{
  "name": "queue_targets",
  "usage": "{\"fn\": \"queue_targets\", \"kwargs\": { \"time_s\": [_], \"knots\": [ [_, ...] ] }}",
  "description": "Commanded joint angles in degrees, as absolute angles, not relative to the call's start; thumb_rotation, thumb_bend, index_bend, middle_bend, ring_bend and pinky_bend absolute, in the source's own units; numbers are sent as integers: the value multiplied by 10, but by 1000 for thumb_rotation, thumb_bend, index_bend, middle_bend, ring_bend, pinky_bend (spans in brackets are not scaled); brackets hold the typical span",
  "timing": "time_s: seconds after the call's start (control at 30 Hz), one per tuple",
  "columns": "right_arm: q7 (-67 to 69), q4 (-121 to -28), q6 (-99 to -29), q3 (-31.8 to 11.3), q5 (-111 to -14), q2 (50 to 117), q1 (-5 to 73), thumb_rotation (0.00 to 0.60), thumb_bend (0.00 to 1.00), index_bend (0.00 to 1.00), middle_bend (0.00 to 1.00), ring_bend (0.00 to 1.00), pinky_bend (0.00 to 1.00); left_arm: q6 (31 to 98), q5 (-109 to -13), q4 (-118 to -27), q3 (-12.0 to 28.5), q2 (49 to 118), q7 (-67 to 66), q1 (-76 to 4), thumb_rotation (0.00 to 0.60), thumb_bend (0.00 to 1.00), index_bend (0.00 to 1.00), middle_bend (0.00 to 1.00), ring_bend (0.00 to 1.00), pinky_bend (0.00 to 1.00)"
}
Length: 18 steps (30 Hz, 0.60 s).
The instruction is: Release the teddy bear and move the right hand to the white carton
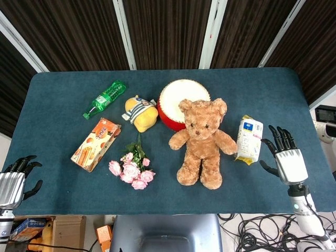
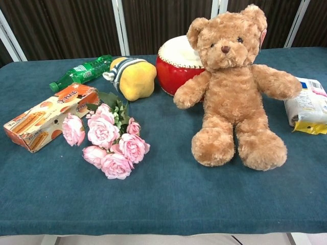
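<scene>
Fingers (image 1: pixel 278 135) of the right hand (image 1: pixel 286 157) are spreading wide apart and pointing up the surface (image 1: pixel 63 89), holding nothing; the hand is hovering just right of the carton (image 1: pixel 249 138) without touching it, and only the head view is showing it. The left hand (image 1: pixel 13 181) is sitting at the near left edge of the surface, its dark fingers fanned apart and gripping nothing. The bear (image 1: pixel 202 140) is sitting free of both hands, upright in the middle of the surface, its plush brown fur curly and its arms stretching outward; one arm is reaching toward the carton, which is lying just beside it to the right. The carton is a soft-cornered white block with blue and yellow print, lying flat. Behind the bear, touching its head and shoulder, a round red drum (image 1: pixel 181 100) with a smooth pale top is standing. Left of the drum a rounded yellow plush toy (image 1: pixel 140 114) with a striped band is resting. A green plastic bottle (image 1: pixel 104 98) is lying on its side further left. A flat orange cardboard box (image 1: pixel 96 144) is lying near the front left, and a bunch of pink roses (image 1: pixel 131 169) with green stems is lying between the box and the bear. The surface is wearing a dark teal cloth with a fine felt-like texture.
</scene>
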State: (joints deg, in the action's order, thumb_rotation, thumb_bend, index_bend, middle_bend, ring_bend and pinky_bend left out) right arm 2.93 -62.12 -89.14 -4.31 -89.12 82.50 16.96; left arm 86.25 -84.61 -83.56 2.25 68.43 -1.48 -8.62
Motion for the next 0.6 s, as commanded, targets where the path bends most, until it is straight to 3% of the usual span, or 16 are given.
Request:
{"fn": "queue_targets", "kwargs": {
  "time_s": [0.03,0.6],
  "knots": [
    [43,-598,-865,-53,-877,840,178,600,87,337,23,1,112,858,-836,-838,28,683,-16,-84,600,291,398,239,221,376],
    [111,-475,-823,-62,-889,933,229,600,88,419,24,1,124,837,-830,-850,31,673,-12,-84,600,291,394,243,226,382]
  ]
}}
